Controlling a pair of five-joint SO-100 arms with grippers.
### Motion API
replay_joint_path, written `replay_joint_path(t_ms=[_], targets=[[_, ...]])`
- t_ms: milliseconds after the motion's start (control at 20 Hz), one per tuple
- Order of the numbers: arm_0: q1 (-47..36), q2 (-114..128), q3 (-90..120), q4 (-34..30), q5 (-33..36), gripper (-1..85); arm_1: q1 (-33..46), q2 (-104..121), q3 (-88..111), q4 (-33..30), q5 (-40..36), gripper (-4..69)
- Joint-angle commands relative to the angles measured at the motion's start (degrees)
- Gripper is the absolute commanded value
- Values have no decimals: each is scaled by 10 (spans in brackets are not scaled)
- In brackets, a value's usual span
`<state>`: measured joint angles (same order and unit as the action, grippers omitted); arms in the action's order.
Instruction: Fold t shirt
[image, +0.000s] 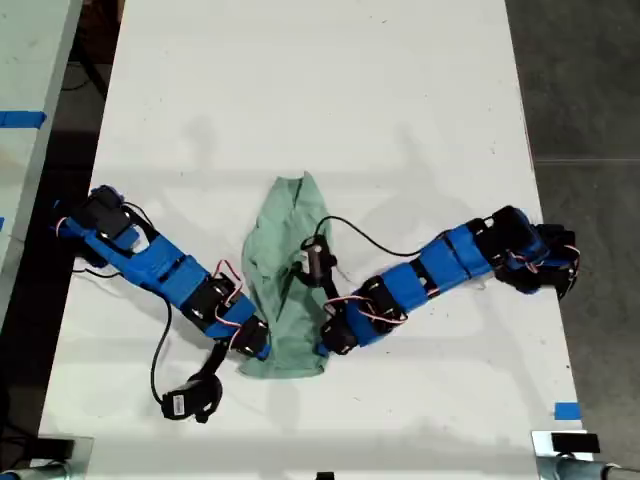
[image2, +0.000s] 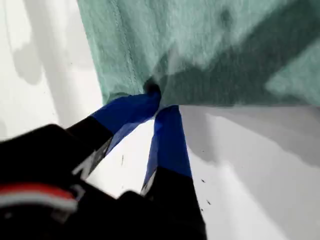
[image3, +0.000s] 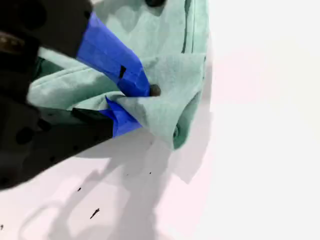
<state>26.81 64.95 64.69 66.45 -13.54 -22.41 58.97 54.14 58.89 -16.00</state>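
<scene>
Mint t shirt (image: 287, 290) bunched mid-table (image: 400, 100). My first gripper (image2: 159, 100) and my second gripper (image3: 134, 100) both pinch its near hem. Next, I judge: lift together, carry far.

We seem to be in a robotics lab, long white table (image: 300, 90) on a dark grey floor (image: 585, 80), blue tape marks (image: 567, 410) on this table and the one beside it, clamped arm mounts (image: 565, 445) at near edge.
</scene>
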Motion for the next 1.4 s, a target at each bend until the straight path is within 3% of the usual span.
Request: replay_joint_path(t_ms=[0, 200, 500, 550, 600, 650, 900, 1100, 1350], targets=[[-4, 112, -42, 62, 16, -3, 14, 131, -47, 26, -48, -7], [-113, 240, -30, 159, 109, -3, 101, 279, 0, 86, -107, -7], [-336, 300, -11, 208, 259, 0, 308, 345, 74, 135, -226, -6], [-378, 296, 1, 209, 289, 68, 341, 324, 69, 132, -263, 69], [-423, 291, 20, 214, 308, 214, 374, 302, 66, 130, -293, 324], [-468, 286, 45, 214, 330, 255, 407, 282, 63, 129, -313, 407], [-643, 275, 97, 246, 410, 367, 497, 301, 51, 175, -323, 274], [-671, 374, 130, 247, 398, 301, 527, 367, 51, 246, -332, 223], [-658, 539, 192, 248, 372, 282, 526, 460, 76, 356, -334, 195]])
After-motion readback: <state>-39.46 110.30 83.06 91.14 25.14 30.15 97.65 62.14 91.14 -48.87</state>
